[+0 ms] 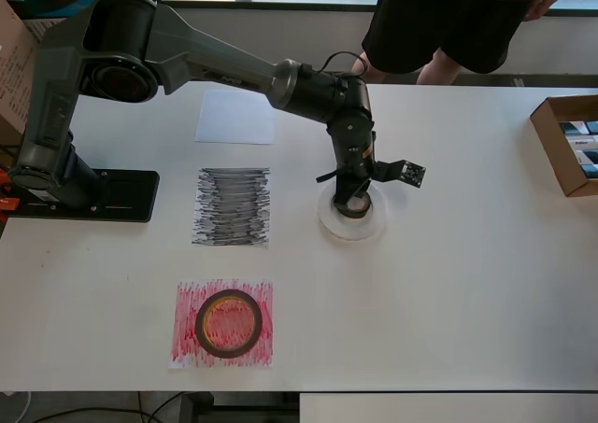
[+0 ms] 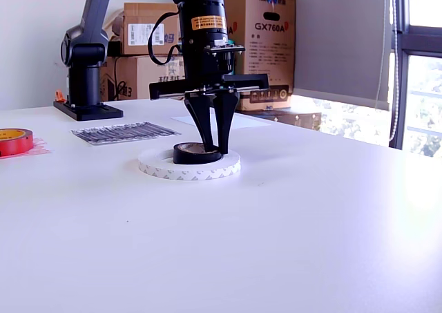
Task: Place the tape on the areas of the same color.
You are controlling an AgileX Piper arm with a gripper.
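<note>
White worktop (image 1: 448, 292) fills the frame, cartons stacked behind. Red tape (image 1: 229, 323) already sits on the red patch (image 1: 187, 344), lower left overhead. Centre frame, the tool (image 2: 215, 147) straddles the wall of the black roll (image 2: 197, 153), nested inside the white roll (image 2: 189, 166); fingers look clamped. Next, I'd judge: lift and carry it to the black patch (image 1: 232, 206).

The table (image 1: 467, 283) is a smooth, matt white surface, and the three patches on it look like thin paper: the red patch (image 1: 187, 344) and black patch (image 1: 233, 206) roughly scribbled, the white patch (image 1: 235, 117) plain. The dark-red roll (image 1: 229, 323) has a slight sheen with a yellowish core (cardboard, by the look), the black roll (image 2: 197, 153) is glossy, and the white roll (image 2: 188, 166) is matt. The gripper (image 2: 215, 147) and arm (image 1: 215, 59) are smooth black, seemingly plastic or painted metal, beside a brown cardboard box (image 1: 551, 143).
</note>
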